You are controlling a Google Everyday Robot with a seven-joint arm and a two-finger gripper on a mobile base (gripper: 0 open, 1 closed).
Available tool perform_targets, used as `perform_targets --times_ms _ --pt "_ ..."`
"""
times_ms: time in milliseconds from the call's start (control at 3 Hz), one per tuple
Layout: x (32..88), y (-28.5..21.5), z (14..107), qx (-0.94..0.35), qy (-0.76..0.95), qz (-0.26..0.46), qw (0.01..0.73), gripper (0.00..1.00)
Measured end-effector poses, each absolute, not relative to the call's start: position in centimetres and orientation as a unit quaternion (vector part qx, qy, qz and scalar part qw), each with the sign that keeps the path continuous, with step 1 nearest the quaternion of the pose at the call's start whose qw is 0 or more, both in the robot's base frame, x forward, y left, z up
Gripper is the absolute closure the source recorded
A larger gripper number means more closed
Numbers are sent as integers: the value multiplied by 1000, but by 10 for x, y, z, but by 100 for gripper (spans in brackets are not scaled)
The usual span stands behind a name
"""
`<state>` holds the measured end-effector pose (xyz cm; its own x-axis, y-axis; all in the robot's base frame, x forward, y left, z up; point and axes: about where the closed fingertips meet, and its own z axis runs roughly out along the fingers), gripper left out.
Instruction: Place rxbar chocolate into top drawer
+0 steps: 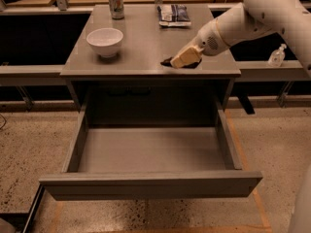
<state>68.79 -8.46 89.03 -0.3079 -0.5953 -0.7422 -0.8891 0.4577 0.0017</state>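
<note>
The rxbar chocolate (167, 61) is a small dark bar; both its ends show, sticking out from between the beige fingers (184, 57) of my gripper (176, 61). The gripper is shut on the bar and sits low over the front right part of the grey table (141, 47), just behind its front edge. The white arm reaches in from the upper right. The top drawer (150, 152) is pulled fully open below the table. Its grey inside holds nothing.
A white bowl (105, 41) stands on the table's left. A soda can (115, 3) stands at the back left. A blue-and-white snack bag (174, 14) lies at the back right. A clear bottle (276, 56) stands on the ledge at right.
</note>
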Motion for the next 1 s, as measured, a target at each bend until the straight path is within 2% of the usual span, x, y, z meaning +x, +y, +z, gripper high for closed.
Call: perform_targets --times_ms 333,1000 --pt "671 -86 881 -488 783 225 314 100" --pt "662 -69 874 -544 770 181 279 100"
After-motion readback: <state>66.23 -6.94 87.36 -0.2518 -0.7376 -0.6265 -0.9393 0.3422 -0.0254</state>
